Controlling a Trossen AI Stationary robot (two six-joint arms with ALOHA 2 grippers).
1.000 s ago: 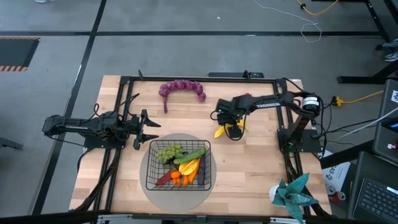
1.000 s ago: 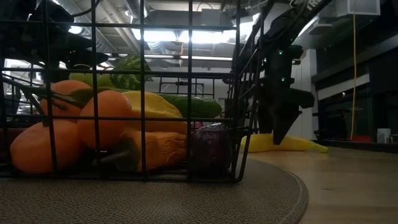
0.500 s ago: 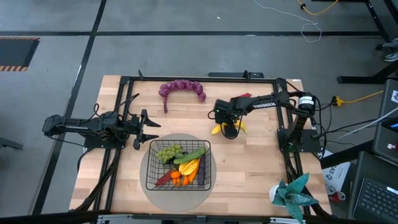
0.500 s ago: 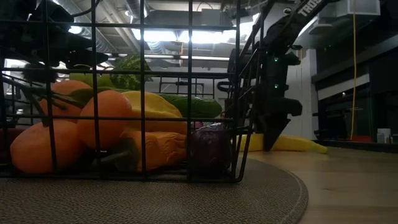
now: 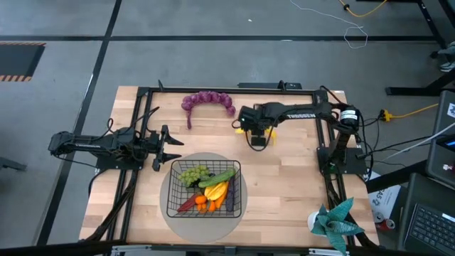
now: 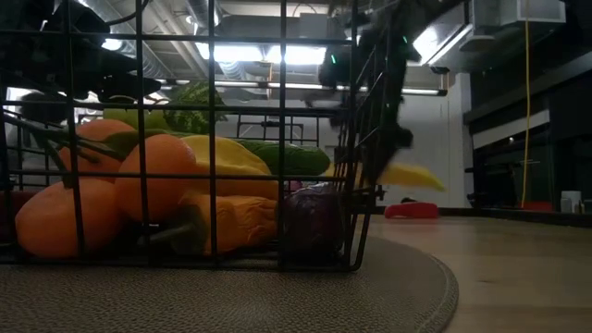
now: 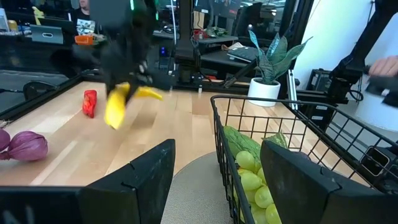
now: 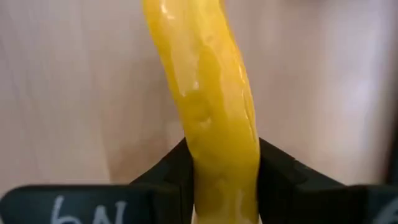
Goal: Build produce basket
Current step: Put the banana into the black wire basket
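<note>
My right gripper (image 5: 257, 135) hangs over the table's middle, far side, shut on the yellow banana (image 7: 118, 107), which also shows in the low view (image 6: 407, 174). The black wire basket (image 5: 169, 190) stands on the round grey mat. It holds green grapes (image 5: 190, 174), a cucumber (image 5: 222, 176), orange carrots (image 5: 206, 203) and other pieces. A string of purple onions lies on the table near the far edge. My left gripper (image 5: 174, 146) waits open, just left of the basket. My right gripper pinches the banana about mid-length (image 8: 221, 149) between its two fingers (image 8: 166, 171), which lie across it. The fingers come from above, pointing down. The banana is lifted clear of the table and tilted, its thick end (image 7: 114, 115) lower than its thin end (image 7: 154, 94).
A red chili (image 7: 90, 102) lies on the wood beyond the banana. The grey mat (image 5: 242, 208) sits under the basket at the near middle. A potted plant (image 5: 334, 222) stands at the near right corner. Black frame rails (image 5: 213, 89) run along the table's edges.
My right gripper has risen from the table with the banana and drifted a little toward the table's left and far edge. The banana, which lay on the wood a second ago, now hangs clear of it. My left arm has kept still.
</note>
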